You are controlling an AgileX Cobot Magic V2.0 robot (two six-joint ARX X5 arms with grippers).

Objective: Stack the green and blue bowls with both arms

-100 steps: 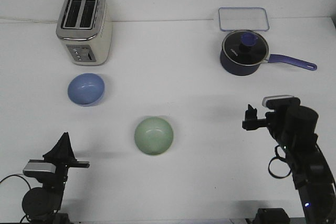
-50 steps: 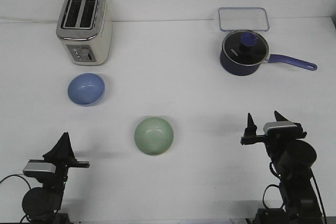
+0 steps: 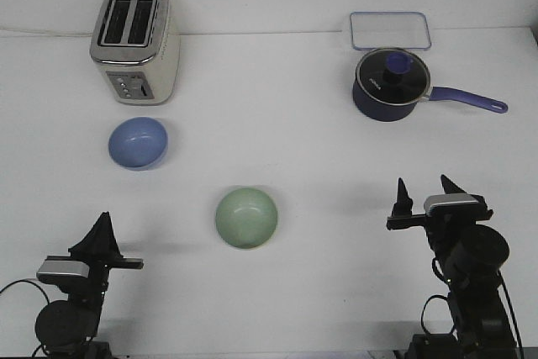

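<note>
The blue bowl (image 3: 138, 142) sits upright at the left of the table, in front of the toaster. The green bowl (image 3: 246, 218) sits upright near the middle, closer to me. My left gripper (image 3: 102, 237) hovers low at the front left, well short of both bowls; its fingers overlap into one dark wedge, so I cannot read their gap. My right gripper (image 3: 425, 193) stands at the front right with its two fingertips apart and nothing between them, far to the right of the green bowl.
A cream and silver toaster (image 3: 134, 44) stands at the back left. A dark navy saucepan (image 3: 389, 84) with a lid and a long handle pointing right is at the back right, with a clear rectangular lid (image 3: 390, 29) behind it.
My right arm has turned its gripper a little, and both of its fingertips now show, apart. The left arm and both bowls have not moved.
</note>
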